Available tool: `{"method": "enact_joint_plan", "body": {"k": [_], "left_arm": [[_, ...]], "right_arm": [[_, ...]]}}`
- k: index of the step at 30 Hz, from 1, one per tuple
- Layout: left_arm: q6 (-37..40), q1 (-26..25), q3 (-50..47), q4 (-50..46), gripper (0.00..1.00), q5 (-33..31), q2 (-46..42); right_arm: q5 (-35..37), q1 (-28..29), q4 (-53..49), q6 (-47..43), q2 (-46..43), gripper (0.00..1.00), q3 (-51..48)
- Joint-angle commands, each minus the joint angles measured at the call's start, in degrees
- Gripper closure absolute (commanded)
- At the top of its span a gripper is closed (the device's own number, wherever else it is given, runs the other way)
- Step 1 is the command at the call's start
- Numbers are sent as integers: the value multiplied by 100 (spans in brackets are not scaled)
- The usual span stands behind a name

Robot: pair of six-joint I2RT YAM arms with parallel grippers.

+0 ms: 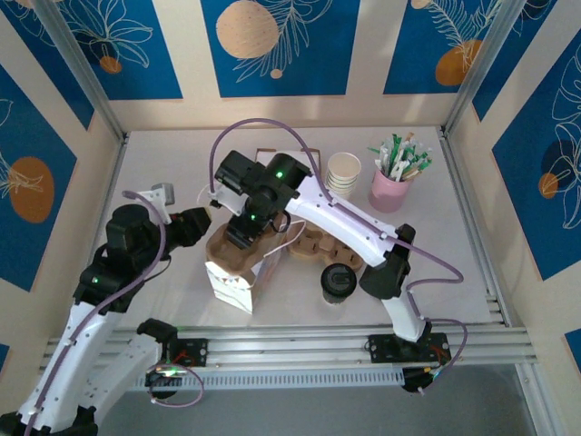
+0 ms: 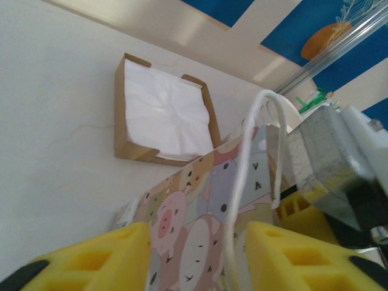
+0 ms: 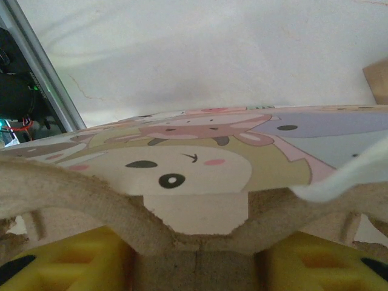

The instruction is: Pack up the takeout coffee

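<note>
1. right gripper point(image 3: 194, 267) clamps cup carrier point(image 3: 91, 194), paper bag point(image 3: 182, 163) just ahead of it.
2. left gripper point(image 2: 197, 260) is beside bag rim; can't tell if it's gripping.
3. takeout coffee point(image 1: 338, 282) stands near the front, beside right arm.
4. likely step: bagging carrier; next you seat it level.

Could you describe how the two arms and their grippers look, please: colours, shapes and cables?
Both the left arm and the right arm have white shells, black rounded joints and small green lights. A purple cable loops along each. The left gripper and right gripper have blocky yellow jaws.
</note>
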Motion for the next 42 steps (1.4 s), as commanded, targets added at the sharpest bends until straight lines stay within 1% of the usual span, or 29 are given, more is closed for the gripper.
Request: {"method": "enact_joint_plan", "body": {"k": [1, 3, 5, 6, 13, 16, 20, 27, 33, 42], "left_arm": [[89, -30, -113, 224, 68, 64, 31], [159, -30, -146, 191, 76, 6, 67], [214, -30, -158, 189, 78, -37, 92], [237, -31, -167, 187, 81, -56, 94], [412, -37, -159, 137, 86, -113, 77], [429, -32, -174, 136, 86, -113, 85], [437, -30, -176, 136, 86, -86, 90], [409, -34, -159, 176, 86, -17, 90], [383, -32, -142, 224, 86, 72, 103], [369, -33, -128, 215, 86, -11, 103]], "right_arm": [[-282, -41, 75, -195, -273, 48, -107], [-362, -63, 124, -241, -310, 48, -140], [-396, -103, 184, -242, -339, 48, -160], [-447, -138, 215, -234, -369, 48, -167], [-581, -350, 411, -179, -553, 49, -342], [-685, -330, 374, -374, -612, 49, -474], [-652, -312, 592, -444, -766, 49, -778], [-163, -313, 492, -518, -635, 50, -808], [-6, -175, 455, -648, -530, 50, -838], [184, 37, 310, -848, -482, 50, -988]]}}
